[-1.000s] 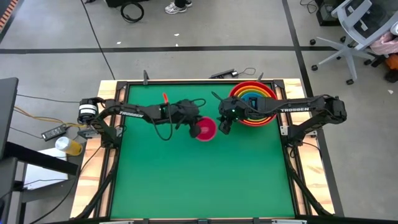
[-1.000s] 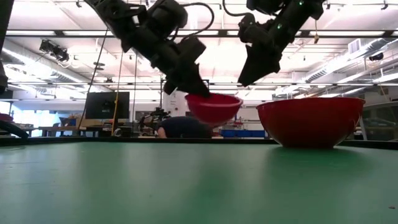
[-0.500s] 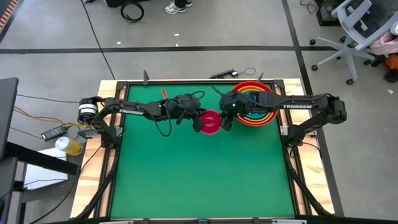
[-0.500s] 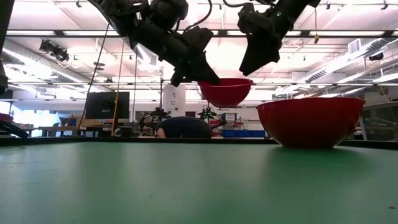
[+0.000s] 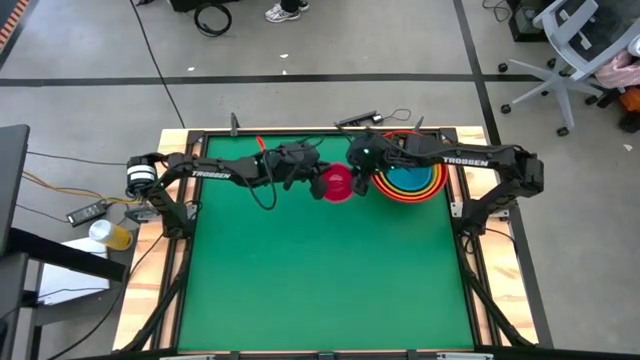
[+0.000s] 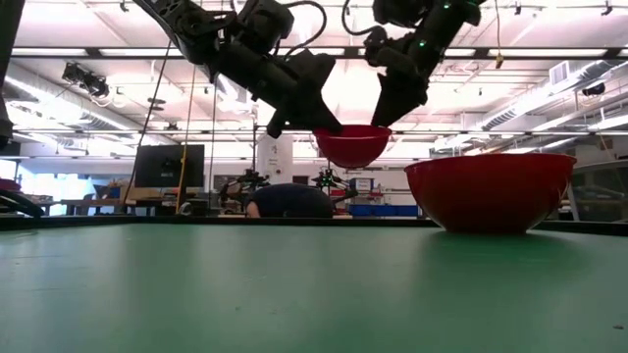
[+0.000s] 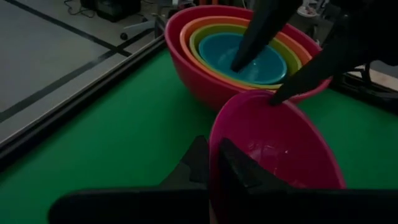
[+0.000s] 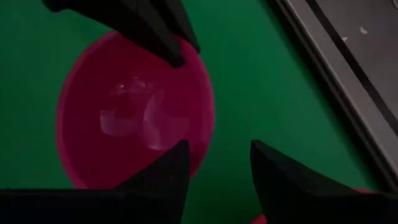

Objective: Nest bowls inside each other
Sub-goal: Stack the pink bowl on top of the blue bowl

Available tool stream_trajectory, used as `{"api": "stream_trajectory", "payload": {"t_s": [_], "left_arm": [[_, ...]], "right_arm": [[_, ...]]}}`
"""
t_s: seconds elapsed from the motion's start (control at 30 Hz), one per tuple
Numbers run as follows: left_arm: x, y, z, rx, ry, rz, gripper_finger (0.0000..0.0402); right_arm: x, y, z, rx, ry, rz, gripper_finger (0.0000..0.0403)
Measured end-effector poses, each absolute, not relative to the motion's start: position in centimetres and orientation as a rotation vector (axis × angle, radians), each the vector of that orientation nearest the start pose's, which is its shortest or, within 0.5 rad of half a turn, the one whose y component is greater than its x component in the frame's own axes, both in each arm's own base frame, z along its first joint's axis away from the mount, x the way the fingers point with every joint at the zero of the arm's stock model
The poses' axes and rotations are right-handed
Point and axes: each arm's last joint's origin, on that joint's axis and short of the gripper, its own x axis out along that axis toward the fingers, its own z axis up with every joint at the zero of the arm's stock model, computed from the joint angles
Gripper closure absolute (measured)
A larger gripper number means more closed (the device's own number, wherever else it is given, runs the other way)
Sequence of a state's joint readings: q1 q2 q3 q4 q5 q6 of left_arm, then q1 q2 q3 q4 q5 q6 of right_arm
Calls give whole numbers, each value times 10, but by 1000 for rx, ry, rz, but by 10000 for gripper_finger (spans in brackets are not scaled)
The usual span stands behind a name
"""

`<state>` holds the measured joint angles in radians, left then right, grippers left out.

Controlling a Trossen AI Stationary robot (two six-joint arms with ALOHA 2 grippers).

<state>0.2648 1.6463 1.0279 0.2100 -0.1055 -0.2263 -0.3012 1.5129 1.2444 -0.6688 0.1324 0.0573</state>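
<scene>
Low view is showing the left gripper clamping the pink bowl's rim in the air beside the red bowl, while the right gripper, fingers apart, is straddling its far rim, risking tugging it loose.

- Desk: green top, dark frame, pale wooden border.
- Floor: grey, crossed by dark tape lines.
- Office chair: white, far right of the desk.
- Cable coil: black, on the floor beyond the far edge.
- Shoes: a person's, far, at the frame edge.
- Yellow cup: left of the desk.
- Monitor: dark, far left in the room, low view.
- Person: bent low behind the desk.
</scene>
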Motion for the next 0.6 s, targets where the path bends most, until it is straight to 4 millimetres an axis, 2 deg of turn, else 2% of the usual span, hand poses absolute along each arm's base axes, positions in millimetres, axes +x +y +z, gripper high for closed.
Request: {"api": "stream_trajectory", "payload": {"t_s": [0.3, 0.47, 0.6], "left_arm": [[347, 105, 235, -260, 366, 426, 390], [347, 107, 236, -256, 360, 433, 390], [347, 107, 236, -258, 362, 412, 390]], "right_arm": [[321, -110, 304, 91, 1028, -382, 162], [335, -115, 296, 81, 1109, -342, 135], [343, -118, 285, 68, 1143, -366, 133]]}}
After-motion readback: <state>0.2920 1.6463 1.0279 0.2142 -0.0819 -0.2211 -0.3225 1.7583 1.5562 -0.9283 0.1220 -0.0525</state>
